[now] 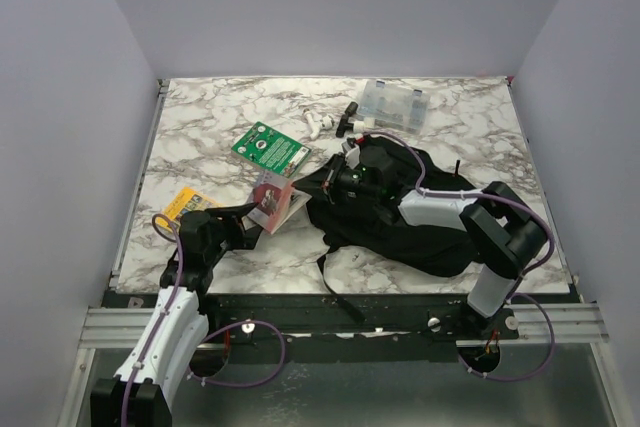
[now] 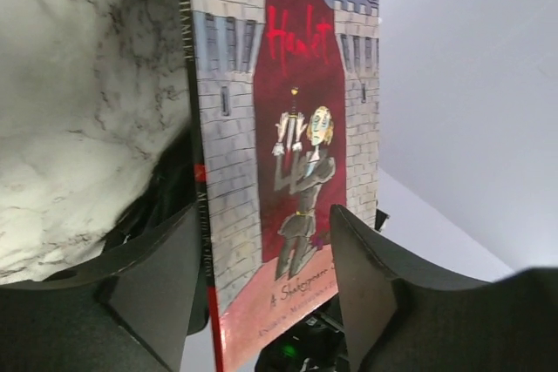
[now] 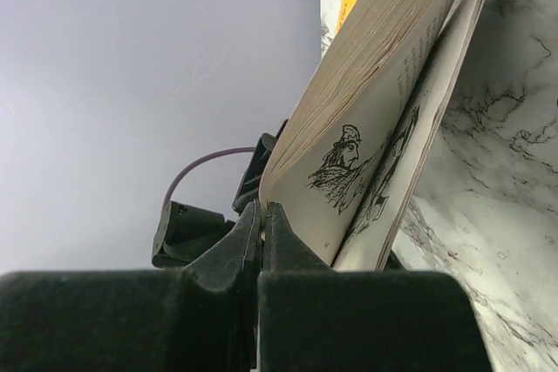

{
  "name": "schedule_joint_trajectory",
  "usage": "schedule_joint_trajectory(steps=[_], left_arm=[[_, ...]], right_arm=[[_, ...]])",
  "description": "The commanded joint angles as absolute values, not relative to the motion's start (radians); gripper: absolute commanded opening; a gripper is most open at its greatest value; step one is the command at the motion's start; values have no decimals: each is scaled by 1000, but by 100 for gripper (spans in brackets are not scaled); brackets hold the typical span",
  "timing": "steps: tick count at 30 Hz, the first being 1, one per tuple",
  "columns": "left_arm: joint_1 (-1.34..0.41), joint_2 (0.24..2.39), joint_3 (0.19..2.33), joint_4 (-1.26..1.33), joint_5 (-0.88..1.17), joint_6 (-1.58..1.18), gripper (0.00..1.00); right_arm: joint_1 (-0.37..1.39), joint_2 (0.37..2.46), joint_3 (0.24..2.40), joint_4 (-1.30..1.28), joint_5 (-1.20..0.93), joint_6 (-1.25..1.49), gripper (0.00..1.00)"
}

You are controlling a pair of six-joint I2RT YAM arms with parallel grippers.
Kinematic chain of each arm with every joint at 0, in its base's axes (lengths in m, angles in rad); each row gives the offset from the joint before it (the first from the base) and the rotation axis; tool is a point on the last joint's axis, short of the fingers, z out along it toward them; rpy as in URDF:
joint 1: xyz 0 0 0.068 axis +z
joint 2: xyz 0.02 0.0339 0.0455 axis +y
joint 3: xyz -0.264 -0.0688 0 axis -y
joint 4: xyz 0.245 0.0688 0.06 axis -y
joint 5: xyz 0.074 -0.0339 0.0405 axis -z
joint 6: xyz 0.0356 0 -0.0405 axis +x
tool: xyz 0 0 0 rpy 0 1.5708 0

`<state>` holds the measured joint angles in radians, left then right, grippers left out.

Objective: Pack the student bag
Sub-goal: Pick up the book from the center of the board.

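Note:
The black student bag [image 1: 430,232] lies at the table's front right, under my right arm. A Hamlet paperback [image 1: 274,201] stands tilted off the table just left of the bag. My right gripper [image 1: 318,189] reaches over the bag and is shut on the book's page edge [image 3: 375,128], the jaws [image 3: 261,211] pressed together on it. My left gripper [image 1: 245,215] is open beside the book. In the left wrist view its fingers [image 2: 157,276] stand wide apart, either side of the red and grey cover [image 2: 288,84], gripper centre [image 2: 261,224]. I cannot tell if they touch it.
A green book lies behind the book and a yellow packet [image 1: 188,204] at the left. A clear compartment box [image 1: 395,104], a white item [image 1: 316,125] and a black item [image 1: 347,119] sit at the back. Walls enclose the marble table [image 1: 220,117].

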<state>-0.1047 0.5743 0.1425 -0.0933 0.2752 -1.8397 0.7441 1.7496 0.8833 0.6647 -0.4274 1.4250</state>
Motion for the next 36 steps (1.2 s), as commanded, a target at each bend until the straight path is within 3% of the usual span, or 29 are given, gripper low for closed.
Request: schedule_joint_trajectory(steps=[1,14,17,22,26,32,36], left_arm=[[-99,628,189,-26,351,-1839,56],[-99,544,227,-5,316,-1775,11],[-98,480,217,-5,311,-1762,0],[-99,391,261,-5,320,-1573,0],[-98,461,415,-24,474,-1146,0],[-100,694,663,-265,788,-585,0],[-114,797,745,-374,957,-421,0]], right_arm=[[745,1685,861,710,-392,1417,0],[751,1600,821,631,-414,1314,1],[752,1572,855,502,-447,1187,6],[751,1524,1002,91,-466,818,35],[751,1413,1052,-201,-300,552,57],[750,1281,1161,-456,-106,347,71],[750,1272,1269,-565,-35,293,75]])
